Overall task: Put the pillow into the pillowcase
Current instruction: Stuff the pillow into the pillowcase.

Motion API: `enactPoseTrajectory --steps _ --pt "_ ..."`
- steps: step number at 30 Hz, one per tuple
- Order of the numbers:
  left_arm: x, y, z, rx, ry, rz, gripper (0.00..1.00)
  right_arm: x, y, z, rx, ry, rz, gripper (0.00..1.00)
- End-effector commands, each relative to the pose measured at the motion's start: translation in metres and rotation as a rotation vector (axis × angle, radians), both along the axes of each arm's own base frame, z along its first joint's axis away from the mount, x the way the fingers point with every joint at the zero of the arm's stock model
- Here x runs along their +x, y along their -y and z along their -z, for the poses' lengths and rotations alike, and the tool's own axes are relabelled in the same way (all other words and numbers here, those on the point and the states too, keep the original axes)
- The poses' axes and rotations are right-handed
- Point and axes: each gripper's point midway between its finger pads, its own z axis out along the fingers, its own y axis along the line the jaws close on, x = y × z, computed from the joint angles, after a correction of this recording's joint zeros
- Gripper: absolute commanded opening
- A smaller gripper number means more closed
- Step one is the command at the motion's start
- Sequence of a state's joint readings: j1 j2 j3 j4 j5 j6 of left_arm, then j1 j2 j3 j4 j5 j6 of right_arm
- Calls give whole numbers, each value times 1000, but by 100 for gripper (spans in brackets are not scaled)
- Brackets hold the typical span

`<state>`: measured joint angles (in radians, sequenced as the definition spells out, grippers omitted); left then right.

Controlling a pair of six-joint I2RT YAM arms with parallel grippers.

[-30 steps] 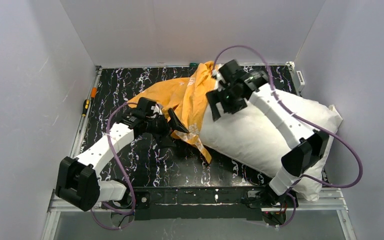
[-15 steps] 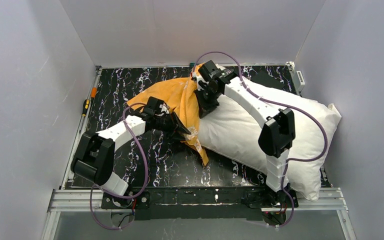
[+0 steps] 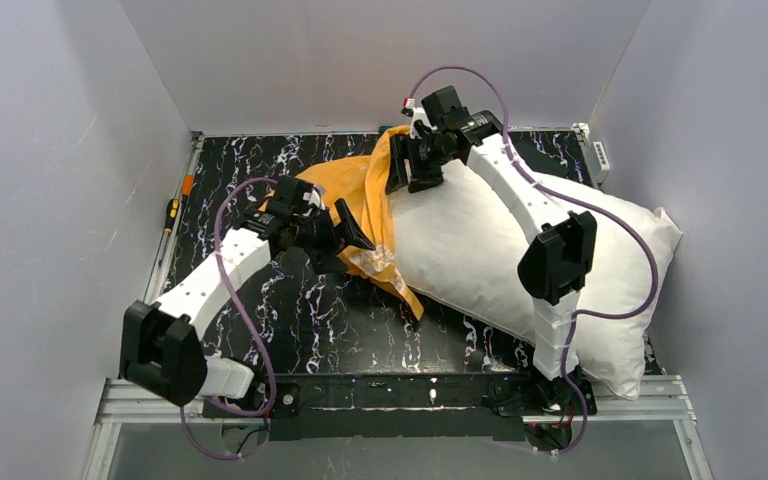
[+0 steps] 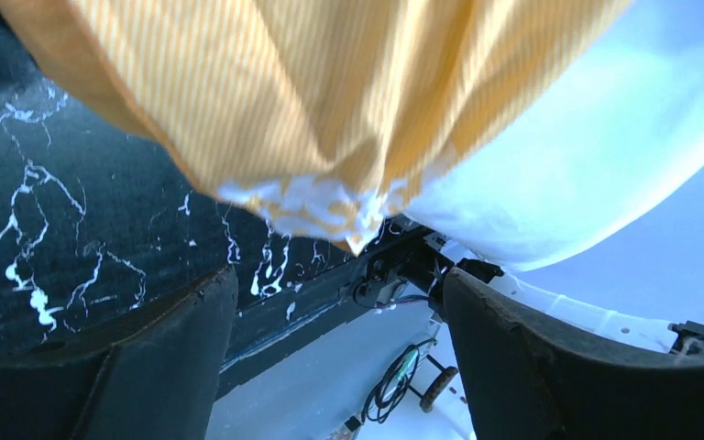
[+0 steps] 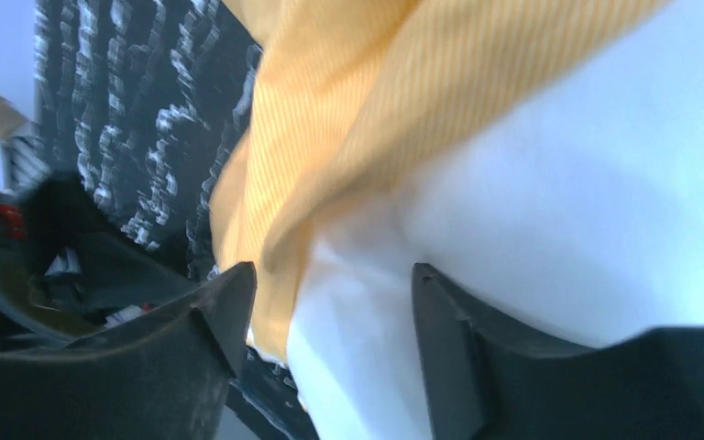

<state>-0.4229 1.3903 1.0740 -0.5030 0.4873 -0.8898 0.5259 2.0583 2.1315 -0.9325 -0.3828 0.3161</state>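
A black marbled table (image 3: 290, 330) between pale walls is shown. The pillow (image 3: 520, 270) is laid diagonally, with only its left end covered by the bunched pillowcase (image 3: 360, 195). The left gripper (image 3: 352, 228) is held parted at the near hem and the right gripper (image 3: 410, 178) parted at the far edge. Nothing is clamped, presumably so that the mouth can be regripped.

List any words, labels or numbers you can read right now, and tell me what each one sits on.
No text can be read in any view.
White print on the bunched lower edge of the pillowcase: crumpled and blurred, no letters can be made out.
Pillow: plain, no marking visible.
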Motion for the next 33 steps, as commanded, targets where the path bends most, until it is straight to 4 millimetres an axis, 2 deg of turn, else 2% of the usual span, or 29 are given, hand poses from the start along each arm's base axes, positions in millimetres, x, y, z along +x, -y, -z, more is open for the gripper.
enactPoseTrajectory --steps 1,3,5,8,10,13,15,18,20,21,24,28,31,33 --pt "-28 -14 -5 -1 -28 -13 81 -40 64 -16 -234 72 35 86" --pt "-33 -13 -8 -38 -39 -37 82 -64 95 -6 -346 48 40 97" --pt "-36 -11 -12 -76 -36 -46 83 -85 122 -4 -436 48 26 98" --pt "-38 -8 -15 -104 -44 -45 84 -109 151 16 -553 30 22 98" --pt "-38 -6 -14 -108 -57 -40 84 -123 156 35 -580 -12 7 98" --pt "-35 -2 -11 -117 -78 -29 84 -138 148 74 -597 -114 -58 98" --pt "-32 1 -10 -128 -87 -27 84 -147 134 100 -556 -220 -123 97" --pt "-28 5 -12 -144 -86 -18 82 -144 105 124 -463 -310 -183 68" --pt "-31 4 -11 -134 -102 -18 79 -130 85 128 -398 -318 -191 33" --pt "-33 0 -10 -109 -109 -23 78 -118 70 120 -339 -308 -190 3" --pt "-35 -16 -6 -12 -89 -63 78 -91 28 103 -167 -342 -185 1" --pt "-35 -34 -5 70 -34 -114 81 -65 -25 69 77 -360 -173 1" --pt "-31 -32 -5 50 0 -108 82 -52 -50 51 221 -375 -160 1" --pt "-29 -31 6 55 -11 -103 81 -48 -59 44 272 -386 -154 1"
